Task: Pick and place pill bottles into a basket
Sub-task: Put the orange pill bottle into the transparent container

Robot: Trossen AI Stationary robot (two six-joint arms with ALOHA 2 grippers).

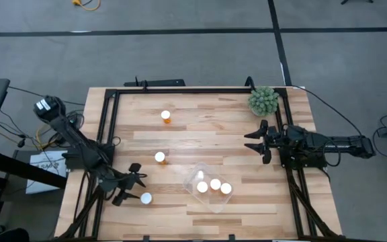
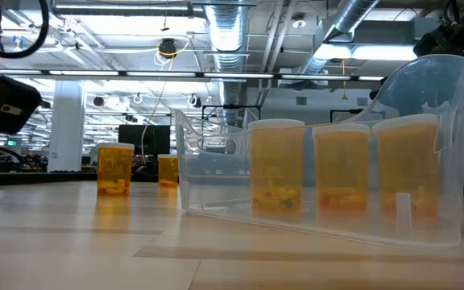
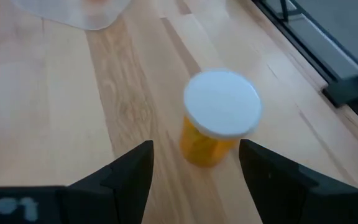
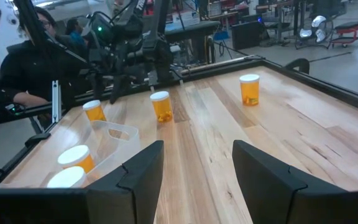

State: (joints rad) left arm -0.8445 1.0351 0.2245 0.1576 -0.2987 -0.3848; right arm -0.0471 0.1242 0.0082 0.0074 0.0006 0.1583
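Three orange pill bottles with white caps stand upright on the table: one far back (image 1: 166,116), one in the middle (image 1: 160,157), one near the front left (image 1: 146,198). Three more stand in the clear basket (image 1: 195,176), side by side in the low view (image 2: 276,165). My left gripper (image 1: 137,185) is open just left of the front-left bottle; in the left wrist view the bottle (image 3: 221,106) stands just beyond the open fingertips (image 3: 196,149), untouched. My right gripper (image 1: 248,141) is open and empty at the table's right side, above the wood (image 4: 197,155).
A green spiky plant ball (image 1: 263,100) sits at the far right corner. A black metal frame (image 1: 180,90) runs along the table's edges. Bare wood lies between the basket and my right gripper. A person (image 4: 30,62) sits beyond the table's left side.
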